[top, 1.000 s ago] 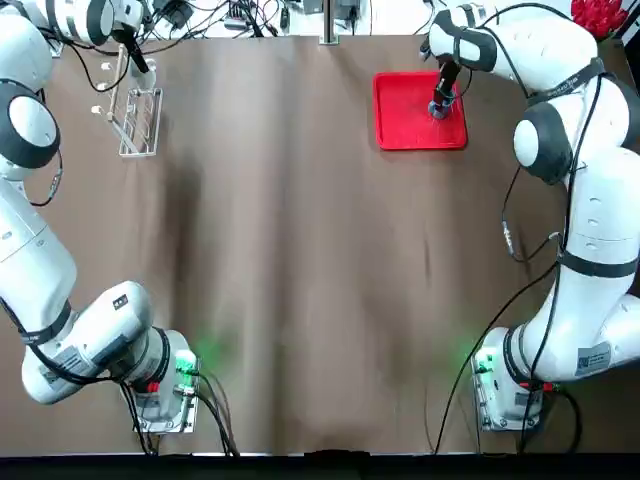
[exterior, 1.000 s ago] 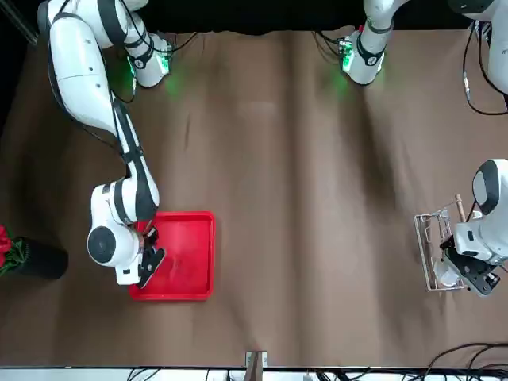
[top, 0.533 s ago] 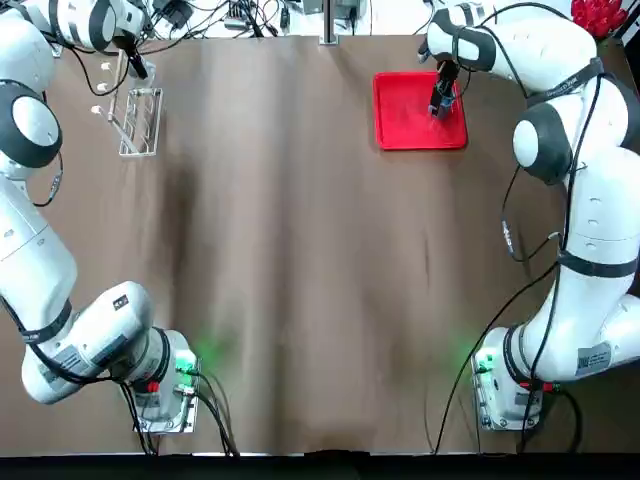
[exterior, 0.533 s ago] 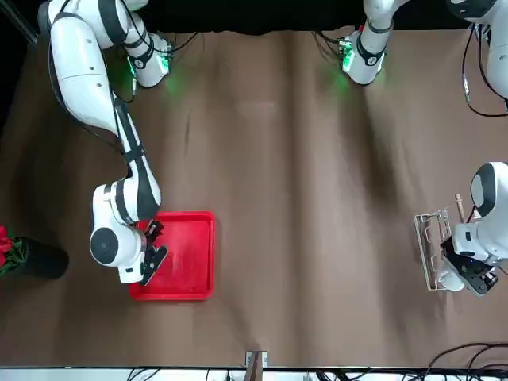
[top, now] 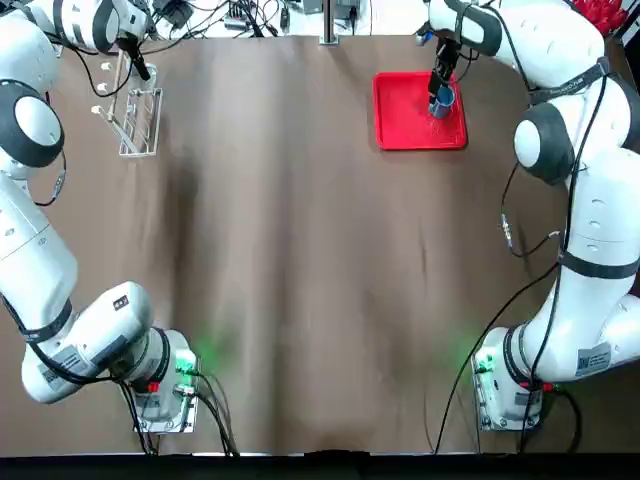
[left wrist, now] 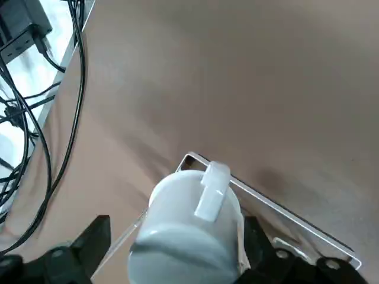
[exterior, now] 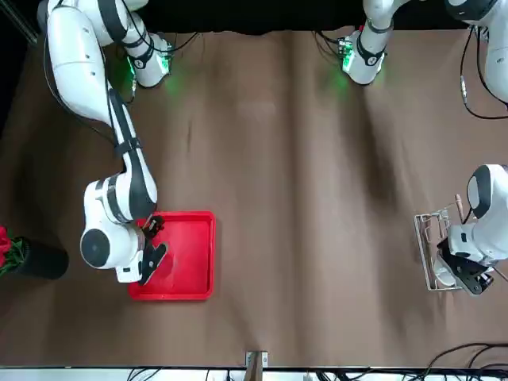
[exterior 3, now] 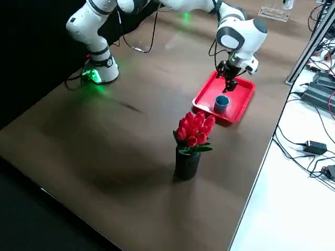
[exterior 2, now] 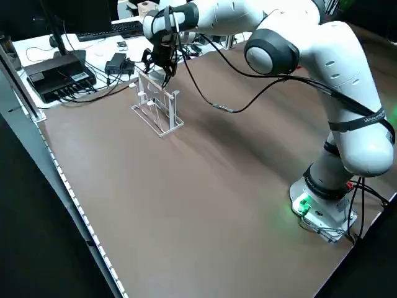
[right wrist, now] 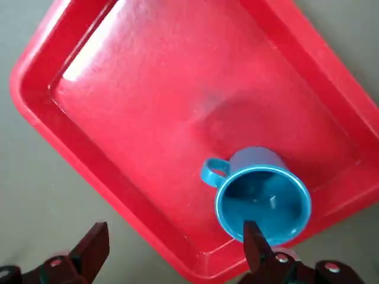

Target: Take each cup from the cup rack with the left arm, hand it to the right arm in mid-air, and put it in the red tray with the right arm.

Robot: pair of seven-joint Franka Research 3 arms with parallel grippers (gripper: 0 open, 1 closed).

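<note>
We have our left gripper (left wrist: 172, 260) spread around the white mug (left wrist: 188, 225) at the cup rack (top: 137, 122); next, clamp and lift. Our right gripper (right wrist: 172, 251) hangs open above the blue mug (right wrist: 260, 200) in the red tray (right wrist: 118, 89).

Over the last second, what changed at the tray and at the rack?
The right gripper has lifted off the blue cup, jaws open, leaving it upright in the red tray. The left gripper stays at the rack, open around the white cup. Tray and rack have not moved.
</note>
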